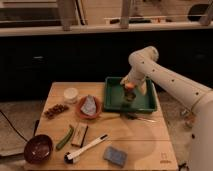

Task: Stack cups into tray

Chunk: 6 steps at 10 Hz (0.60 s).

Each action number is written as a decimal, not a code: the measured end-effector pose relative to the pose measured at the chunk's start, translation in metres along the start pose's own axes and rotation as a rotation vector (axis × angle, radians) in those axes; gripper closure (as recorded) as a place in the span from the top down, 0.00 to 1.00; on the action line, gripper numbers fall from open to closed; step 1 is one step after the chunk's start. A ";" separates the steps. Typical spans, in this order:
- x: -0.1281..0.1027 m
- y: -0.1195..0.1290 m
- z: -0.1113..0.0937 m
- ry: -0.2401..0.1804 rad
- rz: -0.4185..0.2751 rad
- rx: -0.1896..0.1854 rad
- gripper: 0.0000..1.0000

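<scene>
Orange cup (129, 86) sits right under the jaws, low over the green tray (143, 101) and atop the grey cup (129, 96), apparently for nesting, though whether the jaws grip it I cannot tell.

**Tabletop** (145, 142): pale wood.
**Tray** (114, 103), by the far right corner: green.
**Claw** (129, 83): over the tray, on a white arm (165, 75) speckled with dark dots. The cup (129, 88) at it is orange.
**Dish** (80, 112), mid-tabletop: orange, holding a blue-grey cloth (89, 104).
**Bowl** (38, 148), near left corner: dark maroon.
**Pod** (65, 137): green.
**Brush** (89, 147): white with a black end.
**Sponge** (115, 156), near edge: blue.
</scene>
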 end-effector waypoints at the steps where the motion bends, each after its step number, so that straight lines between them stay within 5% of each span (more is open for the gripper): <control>1: 0.000 -0.001 0.000 -0.001 -0.001 0.001 0.80; 6: -0.001 -0.003 0.000 -0.001 -0.003 0.002 0.80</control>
